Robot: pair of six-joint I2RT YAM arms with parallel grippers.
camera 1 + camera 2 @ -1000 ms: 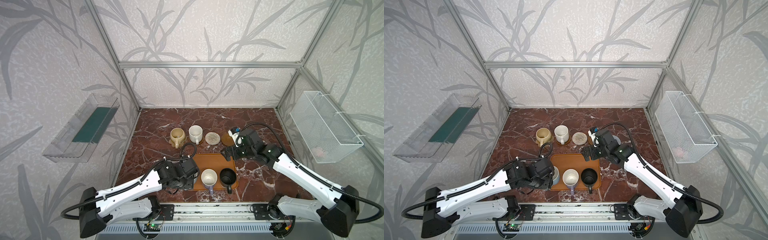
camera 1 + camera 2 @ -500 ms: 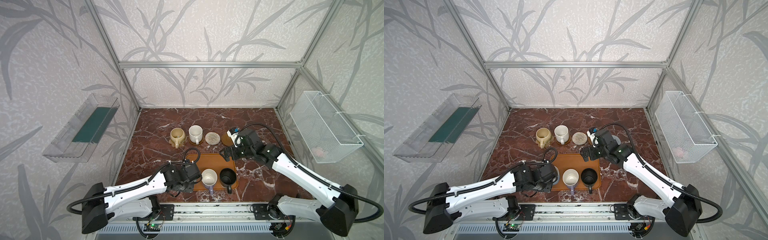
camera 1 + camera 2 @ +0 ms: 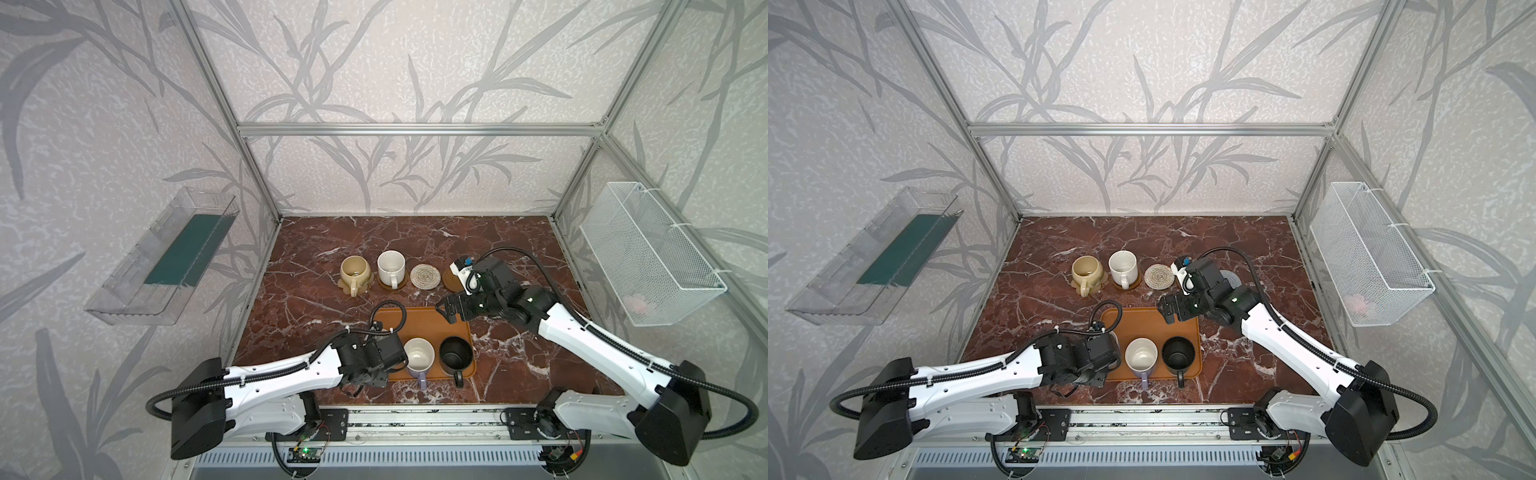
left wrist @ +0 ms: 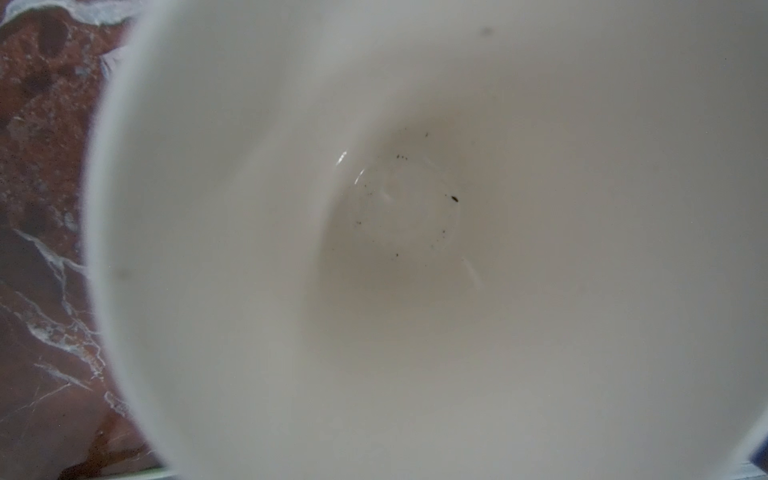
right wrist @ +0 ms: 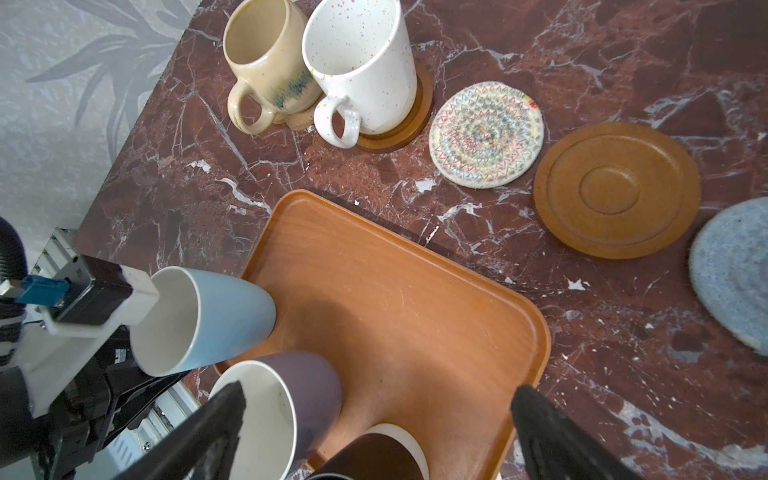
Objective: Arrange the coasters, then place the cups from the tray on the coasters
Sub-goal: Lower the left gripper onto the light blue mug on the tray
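Note:
The orange-brown tray (image 3: 419, 324) holds the lavender cup (image 3: 419, 357), the black cup (image 3: 456, 355) and the light blue cup (image 5: 220, 316). My left gripper (image 3: 390, 355) sits over the blue cup, whose white inside (image 4: 415, 249) fills the left wrist view; its fingers are hidden. My right gripper (image 5: 380, 432) hangs open above the tray's far right corner. The cream-yellow cup (image 3: 355, 270) stands on the tan coaster (image 5: 299, 120), the white speckled cup (image 3: 390, 266) on a brown one (image 5: 415, 120). The woven (image 5: 486, 133), brown (image 5: 617, 189) and grey-blue (image 5: 731, 270) coasters lie bare.
A white wire basket (image 3: 648, 253) hangs on the right wall and a clear plastic bin (image 3: 166, 257) on the left wall. Aluminium frame posts stand at the table's corners. A metal rail (image 3: 415, 424) runs along the front edge.
My left arm has sunk lower and closer onto the light blue cup, which now shows less in the top views. The right arm has hardly moved.

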